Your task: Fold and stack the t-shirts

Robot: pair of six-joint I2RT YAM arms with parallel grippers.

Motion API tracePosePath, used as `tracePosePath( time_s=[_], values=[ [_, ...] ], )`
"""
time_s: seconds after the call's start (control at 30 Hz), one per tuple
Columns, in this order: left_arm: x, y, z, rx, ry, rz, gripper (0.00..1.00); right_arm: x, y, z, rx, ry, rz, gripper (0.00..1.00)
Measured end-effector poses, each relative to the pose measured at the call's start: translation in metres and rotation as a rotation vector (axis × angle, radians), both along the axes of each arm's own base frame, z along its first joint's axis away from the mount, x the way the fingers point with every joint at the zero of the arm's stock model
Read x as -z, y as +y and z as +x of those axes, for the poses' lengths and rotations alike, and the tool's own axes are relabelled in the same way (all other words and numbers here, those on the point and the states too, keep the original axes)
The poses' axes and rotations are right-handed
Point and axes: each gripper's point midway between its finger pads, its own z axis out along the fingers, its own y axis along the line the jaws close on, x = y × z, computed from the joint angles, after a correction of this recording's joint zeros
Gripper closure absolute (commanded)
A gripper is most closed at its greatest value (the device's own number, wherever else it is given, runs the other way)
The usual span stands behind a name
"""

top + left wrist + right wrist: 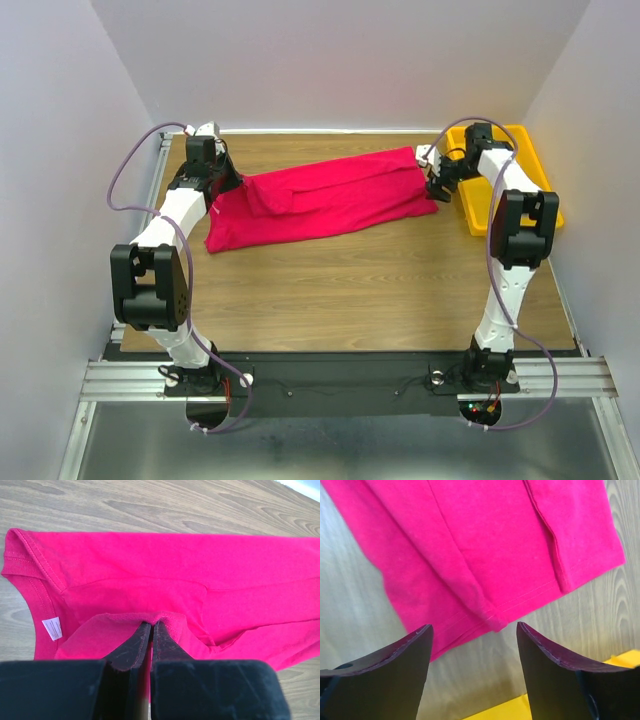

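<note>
Left gripper [226,178] reaches to the far left of the table [380,290], its fingers [135,645] pressed together and pinching a raised fold of the crimson-pink t-shirt [320,200] at the collar end, the left arm bent up at the elbow and stretched forward over the wood. In the left wrist view the cloth bunches right at the fingertips, and a small white label [52,628] lies just to the left of them inside the neckline. Right gripper [437,185] hangs at the opposite end of the garment with its fingers [395,655] spread wide and nothing between them; the shirt's hemmed corner [492,622] lies just ahead of the gap, and the pictures do not show the fingers touching it. The t-shirt lies folded lengthwise into a long band stretched between the two grippers across the far half of the wood-grain table, which is closed in by pale walls [350,60]. A yellow tray [525,145] sits just beyond the right gripper at the table's far right corner, its inside largely hidden behind the right arm.
</note>
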Motion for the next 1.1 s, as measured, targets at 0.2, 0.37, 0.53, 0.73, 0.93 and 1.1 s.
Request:
tracePosePath(
  time_s=[0.2,0.37,0.53,0.73,0.93,1.1],
  values=[
    [0.0,0.0,0.0,0.001,0.0,-0.001,1.0,0.019,0.003,0.004,-0.042,0.018,-0.013,0.54],
    [0.0,0.0,0.0,0.001,0.001,-0.001,1.0,0.025,0.005,0.001,-0.057,0.031,-0.015,0.83],
    [0.0,0.0,0.0,0.0,0.001,0.0,1.0,0.026,0.006,0.0,-0.063,0.032,-0.019,0.94],
    [0.006,0.005,-0.003,-0.012,0.014,0.003,1.0,0.026,0.006,-0.001,-0.038,0.051,-0.009,0.6],
    [0.004,0.009,-0.005,-0.02,0.008,0.003,1.0,0.024,0.006,0.0,-0.02,0.056,-0.003,0.43],
    [-0.002,0.009,-0.006,-0.019,-0.004,0.0,1.0,0.021,0.003,0.001,-0.017,0.045,-0.022,0.44]
  ],
)
